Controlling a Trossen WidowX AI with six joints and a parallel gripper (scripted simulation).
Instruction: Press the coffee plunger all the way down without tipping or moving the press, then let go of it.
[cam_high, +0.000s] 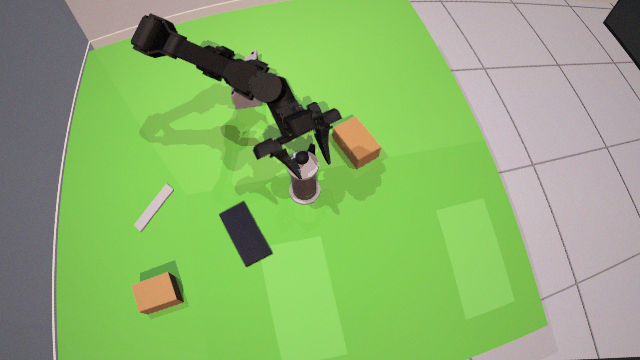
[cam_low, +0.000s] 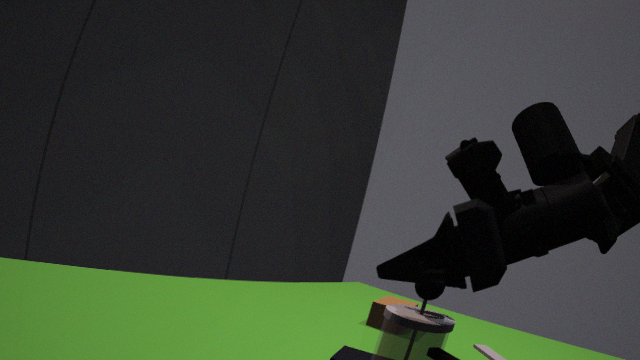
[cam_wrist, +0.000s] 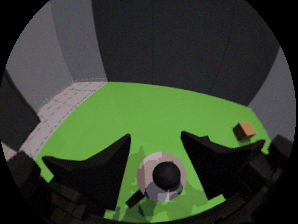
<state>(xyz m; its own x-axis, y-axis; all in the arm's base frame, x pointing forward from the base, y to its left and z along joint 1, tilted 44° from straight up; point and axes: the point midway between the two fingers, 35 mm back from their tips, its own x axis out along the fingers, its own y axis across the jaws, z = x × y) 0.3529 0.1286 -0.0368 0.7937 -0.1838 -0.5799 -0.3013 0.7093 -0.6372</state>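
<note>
A green table (cam_high: 380, 280) is being seen from above, bordered by grey floor tiles (cam_high: 560, 115) on one side. A coffee press (cam_high: 305, 182) is standing upright near the table's middle. An orange box (cam_high: 356, 141) is being supported just beside the press, apart from it, and a second orange box (cam_high: 156, 292) is being supported well apart, near the front corner. A dark flat slab (cam_high: 245, 233) is lying near the press, and a thin white strip (cam_high: 153, 207) is lying farther off. Two paler green rectangles (cam_high: 304, 295) are being shown flat on the table's surface.
</note>
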